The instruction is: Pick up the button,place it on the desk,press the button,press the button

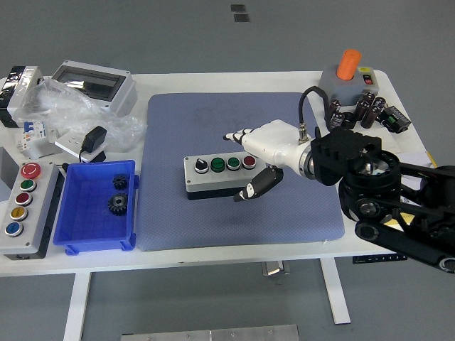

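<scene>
We found two gears [118, 193] in the blue bin [77, 213], button box [225, 175] on mat [178, 128], right hand [261, 153] released beside it.

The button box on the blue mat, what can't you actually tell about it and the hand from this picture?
Head view only:
- Whether the right hand touches the button box: its fingers overlap the box's right end, contact unclear.
- The box's lower right corner: hidden behind the thumb.
- Whether any button is pressed in: too small.
- The left hand: out of frame.
</scene>
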### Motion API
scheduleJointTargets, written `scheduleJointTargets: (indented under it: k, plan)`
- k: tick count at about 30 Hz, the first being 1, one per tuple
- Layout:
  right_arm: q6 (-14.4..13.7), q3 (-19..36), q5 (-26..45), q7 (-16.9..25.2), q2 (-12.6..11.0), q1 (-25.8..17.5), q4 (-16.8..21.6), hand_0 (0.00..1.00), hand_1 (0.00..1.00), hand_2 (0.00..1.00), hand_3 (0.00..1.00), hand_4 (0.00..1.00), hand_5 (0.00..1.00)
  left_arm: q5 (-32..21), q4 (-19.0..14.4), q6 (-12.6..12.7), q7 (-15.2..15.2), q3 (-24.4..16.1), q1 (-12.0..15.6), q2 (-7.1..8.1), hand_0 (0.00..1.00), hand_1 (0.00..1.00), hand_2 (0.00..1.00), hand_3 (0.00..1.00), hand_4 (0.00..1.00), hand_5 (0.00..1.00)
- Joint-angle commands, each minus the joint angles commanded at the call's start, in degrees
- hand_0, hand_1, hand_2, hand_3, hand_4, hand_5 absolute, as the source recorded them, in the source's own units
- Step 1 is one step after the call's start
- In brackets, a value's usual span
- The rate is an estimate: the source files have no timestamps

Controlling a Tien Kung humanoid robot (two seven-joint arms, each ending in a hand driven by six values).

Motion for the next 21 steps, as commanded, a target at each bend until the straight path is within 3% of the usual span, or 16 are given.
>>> scheduleJointTargets:
  k: [2,3,11,21]
  plan:
    - [-0.31,-0.73,0.18,0.19,0.59,-0.09,-1.26,0.68,0.672,0.661,0.998,0.932,0.514,-0.11,0.0,-0.04,0.1,0.13,0.01,0.04,0.63,0.632,0.577,0.569,0.526,0.114]
    - [-0.42,-0.95,0.15,0.24,0.82,-0.15,-1.93,0.632,0.606,0.365,0.998,0.778,0.342,-0.14,0.01,-0.05,0.16,0.17,0.03,0.05,0.63,0.632,0.577,0.569,0.526,0.114]
    - [-0.85,-1.46,-0.4,0.36,1.31,-0.5,-5.58,0.622,0.589,0.344,0.998,0.75,0.306,0.35,0.1,0.0,0.52,-0.34,0.19,0.09,0.63,0.632,0.577,0.569,0.526,0.114]
    - [-1.17,-3.48,-0.2,0.23,2.02,-0.34,-6.88,0.607,0.585,0.334,0.998,0.74,0.291,0.29,0.11,-0.08,0.35,-0.16,0.08,-0.06,0.63,0.632,0.577,0.569,0.526,0.114]
